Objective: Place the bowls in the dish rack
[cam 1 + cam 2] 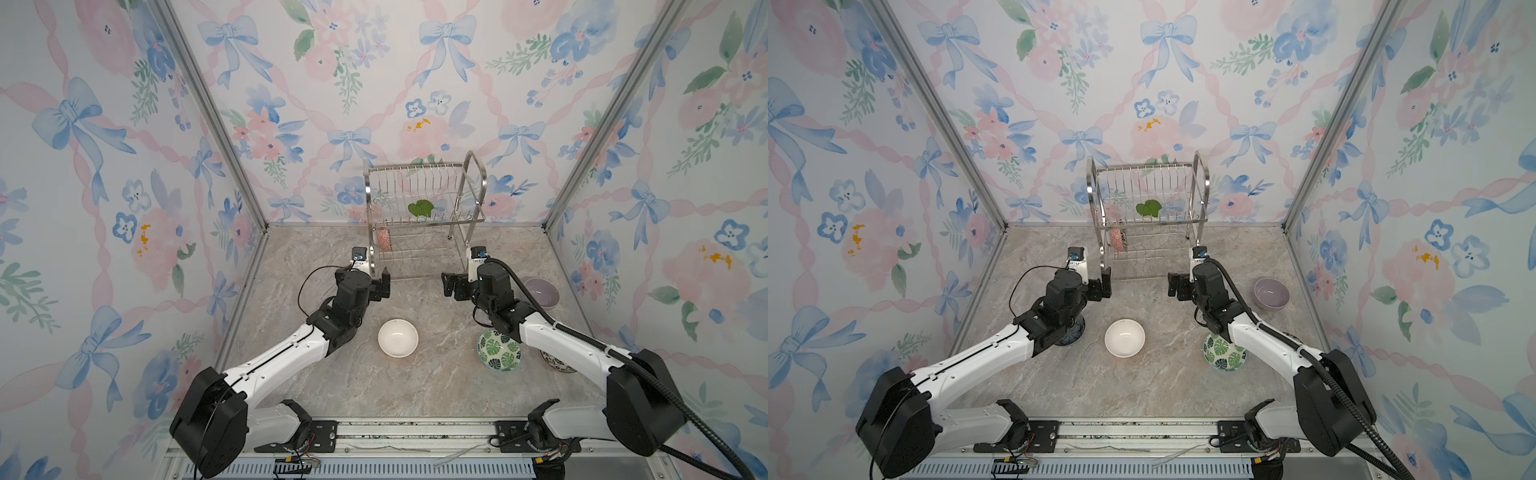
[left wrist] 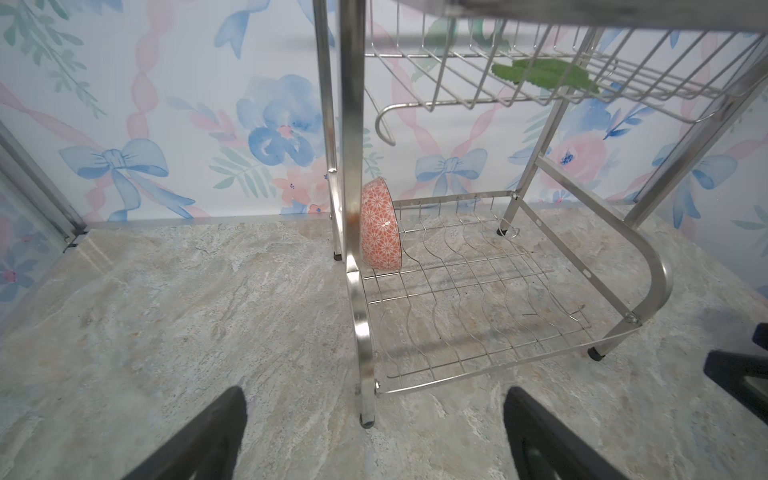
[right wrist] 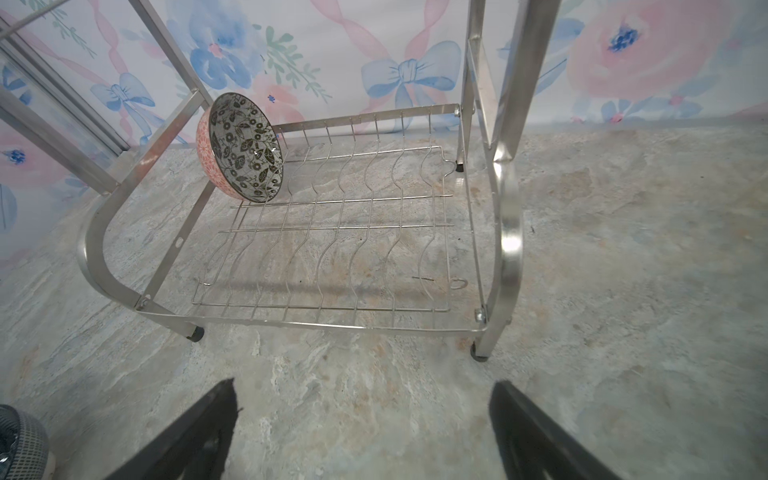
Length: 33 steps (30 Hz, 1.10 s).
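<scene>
Hiding beneath left arm [image 1: 1000,353]: dark blue bowl [image 1: 1076,335].

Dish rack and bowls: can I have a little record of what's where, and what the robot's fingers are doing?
Dish rack: back of table, two tiers
In rack: orange bowl, on edge, lower tier
On table: white bowl, leaf-print bowl, lilac bowl
Under arms: dark-patterned bowl, floral bowl
Left fingers: open, empty
Right fingers: open, empty
</scene>
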Each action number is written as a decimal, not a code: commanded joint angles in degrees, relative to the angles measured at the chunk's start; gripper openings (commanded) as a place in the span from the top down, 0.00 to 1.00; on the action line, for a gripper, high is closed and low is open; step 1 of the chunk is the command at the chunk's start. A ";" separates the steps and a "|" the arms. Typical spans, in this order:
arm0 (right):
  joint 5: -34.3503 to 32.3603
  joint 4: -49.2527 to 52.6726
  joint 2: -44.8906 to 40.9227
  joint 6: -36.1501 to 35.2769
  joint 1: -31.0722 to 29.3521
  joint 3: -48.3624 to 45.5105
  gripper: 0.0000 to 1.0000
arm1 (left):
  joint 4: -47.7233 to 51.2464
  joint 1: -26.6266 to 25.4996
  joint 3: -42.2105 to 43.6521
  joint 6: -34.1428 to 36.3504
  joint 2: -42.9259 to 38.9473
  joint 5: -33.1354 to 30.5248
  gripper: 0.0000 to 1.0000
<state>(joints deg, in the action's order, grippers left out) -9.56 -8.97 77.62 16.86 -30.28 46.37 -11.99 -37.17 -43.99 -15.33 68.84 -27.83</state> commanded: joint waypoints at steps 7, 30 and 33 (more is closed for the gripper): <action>-1.17 5.64 0.31 -4.83 -6.92 1.36 0.04 | 2.62 1.54 7.04 1.20 -12.68 -7.73 0.02; -1.98 14.03 15.56 4.40 -22.81 5.64 0.25 | 0.31 8.91 14.69 -16.66 -15.94 19.71 0.02; -2.13 14.92 16.07 4.73 -23.11 6.28 0.29 | 0.62 6.87 12.72 -15.51 -11.87 20.53 0.02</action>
<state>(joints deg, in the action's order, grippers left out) -12.88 0.67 92.88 21.06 -52.58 50.92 -9.37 -29.02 -29.63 -30.72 54.72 -10.07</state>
